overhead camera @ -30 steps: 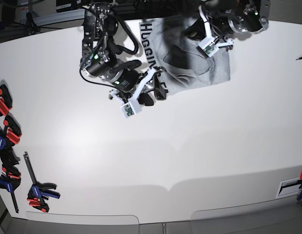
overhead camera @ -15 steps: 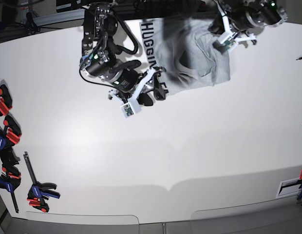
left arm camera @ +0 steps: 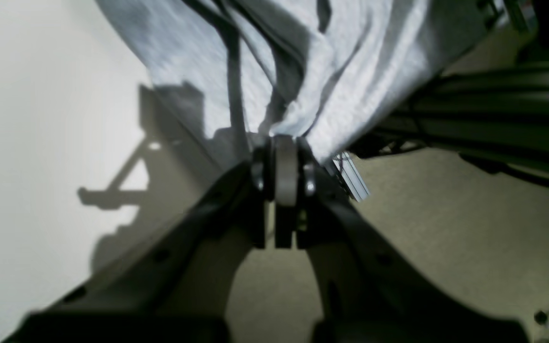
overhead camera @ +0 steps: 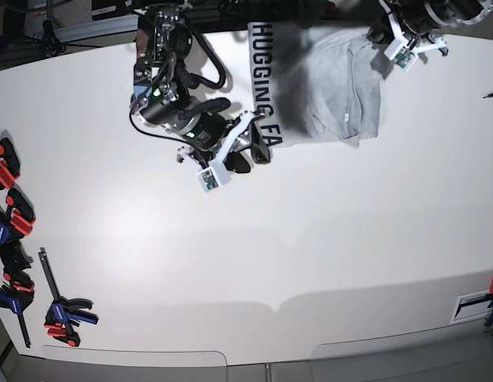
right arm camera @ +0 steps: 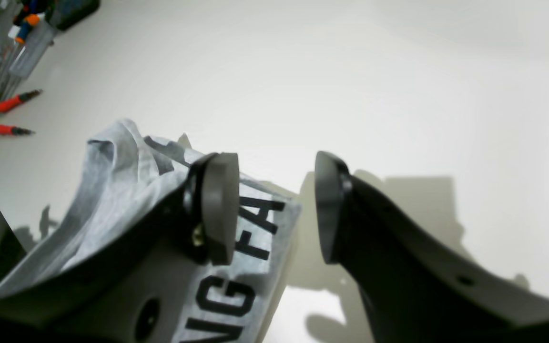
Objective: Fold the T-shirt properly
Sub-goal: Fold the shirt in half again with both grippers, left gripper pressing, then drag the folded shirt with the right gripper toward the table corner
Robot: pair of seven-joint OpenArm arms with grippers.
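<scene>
The T-shirt (overhead camera: 326, 83) lies at the desk's (overhead camera: 246, 263) far edge, lettering running from that edge toward the near one. The left gripper (left arm camera: 286, 143) is pinched tight on a bunch of its cloth. The right gripper (right arm camera: 274, 209) gapes, empty, at the lettered corner.

T-shirt (overhead camera: 326, 87) | light grey, black lettering along 1 edge | crumpled, partly spread | table's far edge

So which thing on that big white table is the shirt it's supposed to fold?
Look at the far edge of the white table, between the two arms. The T-shirt is the crumpled grey cloth there, the only thing with black block capitals along one edge.
</scene>
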